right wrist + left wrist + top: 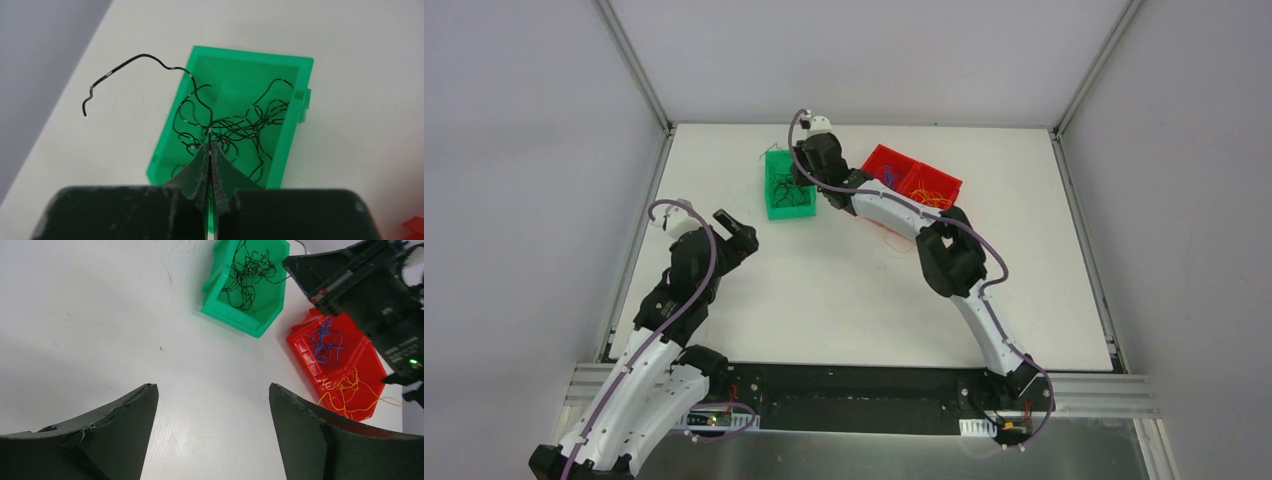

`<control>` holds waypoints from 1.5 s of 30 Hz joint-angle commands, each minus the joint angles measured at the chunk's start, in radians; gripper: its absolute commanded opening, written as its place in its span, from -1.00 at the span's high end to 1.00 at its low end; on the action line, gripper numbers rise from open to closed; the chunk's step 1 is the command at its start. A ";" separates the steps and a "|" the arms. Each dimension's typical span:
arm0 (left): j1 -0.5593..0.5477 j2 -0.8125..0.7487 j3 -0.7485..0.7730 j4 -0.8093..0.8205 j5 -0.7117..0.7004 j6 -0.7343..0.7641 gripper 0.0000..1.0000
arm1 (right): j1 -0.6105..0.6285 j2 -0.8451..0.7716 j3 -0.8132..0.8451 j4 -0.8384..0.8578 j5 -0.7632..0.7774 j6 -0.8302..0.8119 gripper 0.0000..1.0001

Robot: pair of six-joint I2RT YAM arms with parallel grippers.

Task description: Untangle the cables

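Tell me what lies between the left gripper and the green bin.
Only bare white table. The left wrist view shows the stretch from the open left gripper to the green bin with nothing on it.

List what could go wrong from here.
1. The right claw pinches one black wire whose free end arcs out past the green bin; released now, it may land on the table.
2. Orange wires hang over the red bin edge; the right arm could snag them.
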 commanded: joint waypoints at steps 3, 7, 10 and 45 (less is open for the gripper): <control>0.009 0.016 0.002 -0.002 0.000 -0.028 -0.67 | -0.011 0.232 0.289 -0.179 0.023 0.014 1.00; 0.009 0.018 0.000 0.000 0.003 -0.031 -0.67 | -0.003 0.312 0.358 -0.222 0.068 0.029 1.00; 0.009 0.032 0.002 -0.001 0.005 -0.031 -0.67 | -0.001 0.288 0.316 -0.201 0.089 0.038 0.90; 0.007 0.114 0.022 0.078 0.167 0.098 -0.95 | 0.148 -1.212 -0.885 -0.277 0.346 0.040 -0.77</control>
